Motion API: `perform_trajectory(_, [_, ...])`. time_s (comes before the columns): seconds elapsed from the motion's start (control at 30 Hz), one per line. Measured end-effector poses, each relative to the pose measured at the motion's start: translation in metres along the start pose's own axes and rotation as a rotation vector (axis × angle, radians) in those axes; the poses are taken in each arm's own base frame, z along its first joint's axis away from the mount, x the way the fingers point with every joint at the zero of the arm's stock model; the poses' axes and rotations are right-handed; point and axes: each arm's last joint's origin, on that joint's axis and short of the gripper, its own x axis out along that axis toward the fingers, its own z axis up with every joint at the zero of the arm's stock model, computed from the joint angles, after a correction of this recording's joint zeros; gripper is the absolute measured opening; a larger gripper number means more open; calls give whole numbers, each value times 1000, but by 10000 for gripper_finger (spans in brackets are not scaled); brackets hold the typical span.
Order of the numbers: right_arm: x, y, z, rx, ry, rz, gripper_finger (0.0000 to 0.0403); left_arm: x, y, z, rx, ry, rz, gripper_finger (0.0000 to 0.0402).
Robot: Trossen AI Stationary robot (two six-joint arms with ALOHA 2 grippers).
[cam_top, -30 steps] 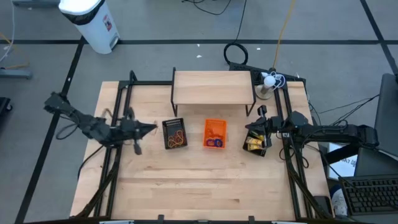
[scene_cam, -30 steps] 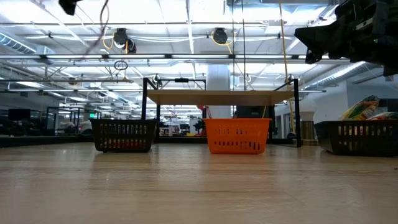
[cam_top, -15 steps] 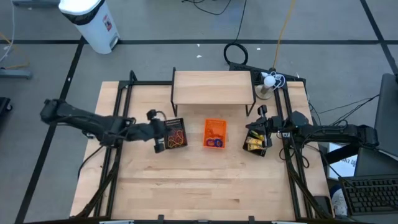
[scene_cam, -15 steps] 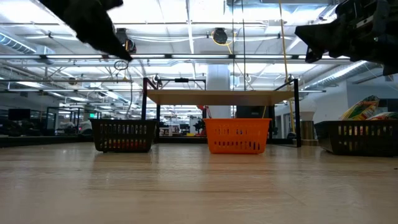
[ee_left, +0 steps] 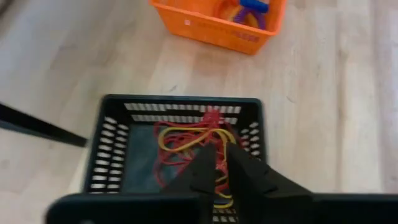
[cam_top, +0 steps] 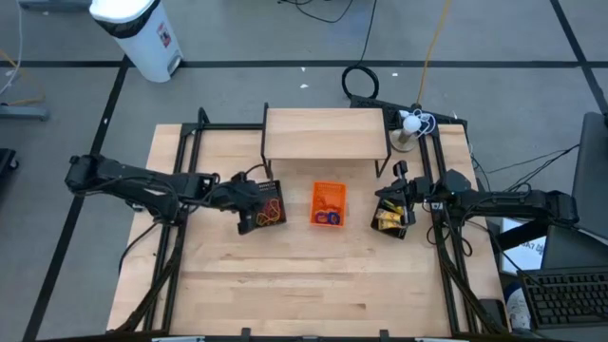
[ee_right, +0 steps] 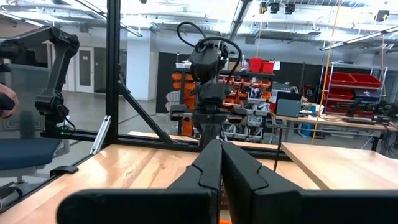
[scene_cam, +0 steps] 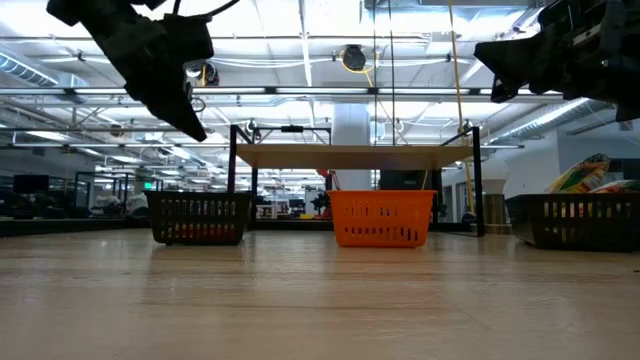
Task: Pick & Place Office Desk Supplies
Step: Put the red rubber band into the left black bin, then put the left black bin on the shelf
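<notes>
Left wrist view: left gripper (ee_left: 221, 163), fingers pressed together, empty, above the black basket (ee_left: 112, 147).
Rubber bands (ee_left: 186, 142): red and yellow, in that basket, toward the table's left edge.
Right gripper (cam_top: 396, 201): closed, above the right-edge basket (cam_top: 390, 225).

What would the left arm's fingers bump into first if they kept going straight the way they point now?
Probably the rubber bands lying in the black basket. The left gripper is above that basket, its closed fingers aimed down into it. How far above is hard to judge, but nothing shows in between.
</notes>
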Motion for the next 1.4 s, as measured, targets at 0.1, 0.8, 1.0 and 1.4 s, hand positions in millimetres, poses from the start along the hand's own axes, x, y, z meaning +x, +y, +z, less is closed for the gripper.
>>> perform_trajectory(0.1, [0, 0, 0, 1, 0, 0, 4, 0, 1, 1, -25, 0, -30, 79])
perform_trajectory(0.8, [0, 0, 0, 2, 2, -1, 4, -95, 26, -13, 3, -521, 28, 18])
perform_trajectory(1.0, [0, 0, 0, 32, 4, 1, 4, -83, 31, -53, -145, -857, -66, 10])
perform_trajectory(1.4, [0, 0, 0, 89, 4, 0, 4, -40, 37, -110, -163, -917, -68, 6])
